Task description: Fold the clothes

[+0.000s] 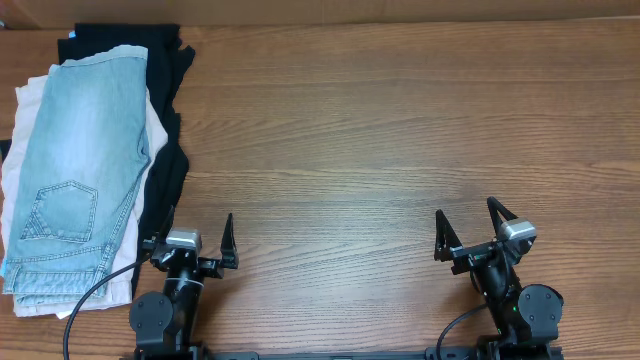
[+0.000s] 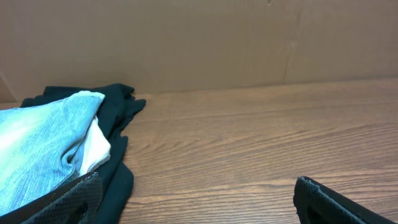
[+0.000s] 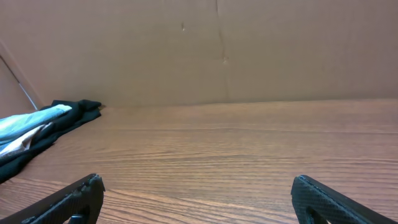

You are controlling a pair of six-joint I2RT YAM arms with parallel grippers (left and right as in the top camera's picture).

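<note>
Surface inventory, as I log it from the remote console:

- Denim shorts [image 1: 75, 160]: faded light-blue denim cloth, matt, with raised stitching on the pocket and seams.
- Beige shorts [image 1: 28, 100]: pale cloth, matt, soft-looking.
- Black garment [image 1: 168, 160]: dark cloth, matt, limp, with rumpled edges.
- Table [image 1: 380, 130]: mid-brown wood-grain top, smooth, with a low sheen. I cannot tell veneer from laminate.
- Backdrop [image 2: 217, 43]: brown cardboard, matt, lightly creased.
- Left gripper [image 1: 190, 228], right gripper [image 1: 464, 207]: black, matt, apparently plastic. The pads [image 2: 62, 202] are finely dotted, and I note a silver-grey housing behind each.
</note>
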